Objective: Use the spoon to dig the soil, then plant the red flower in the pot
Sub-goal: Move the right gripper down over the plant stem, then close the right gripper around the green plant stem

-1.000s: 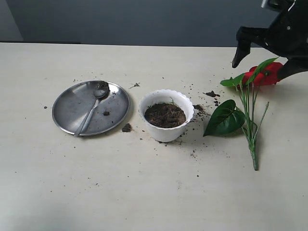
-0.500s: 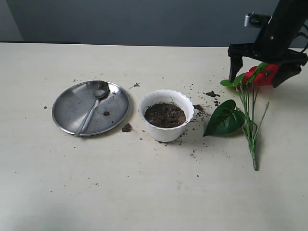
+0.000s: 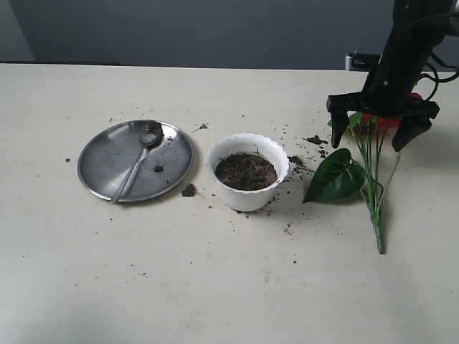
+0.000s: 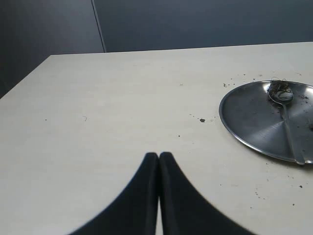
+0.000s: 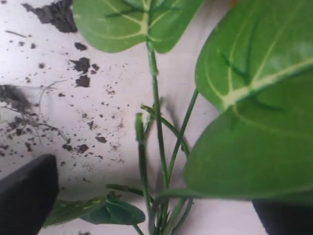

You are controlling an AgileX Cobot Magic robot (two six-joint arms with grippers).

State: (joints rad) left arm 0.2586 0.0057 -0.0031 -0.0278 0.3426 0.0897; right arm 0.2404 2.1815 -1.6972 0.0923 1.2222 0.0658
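The red flower (image 3: 373, 183) lies flat on the table at the right, its red bloom (image 3: 385, 122) mostly hidden behind my right gripper (image 3: 369, 137). That gripper is open and low, one finger on each side of the upper stems. In the right wrist view the green stems (image 5: 156, 122) and a big leaf (image 5: 254, 127) lie between the fingers (image 5: 27, 196), which do not touch them. The white pot (image 3: 248, 195) stands mid-table with soil (image 3: 246, 170) in it. The spoon (image 3: 135, 165) rests on the steel plate (image 3: 100, 161). My left gripper (image 4: 159, 155) is shut and empty, left of the plate (image 4: 254, 122).
Loose soil crumbs (image 3: 314, 140) are scattered between the pot and the flower, with a clump (image 3: 188, 190) by the plate. The spoon's bowl (image 4: 280, 91) carries soil. A dark wall runs behind the table's far edge (image 3: 179, 67).
My right gripper has come down and a little left over the flower, from above the bloom to straddling its stems. The left gripper, pot and spoon have not moved.
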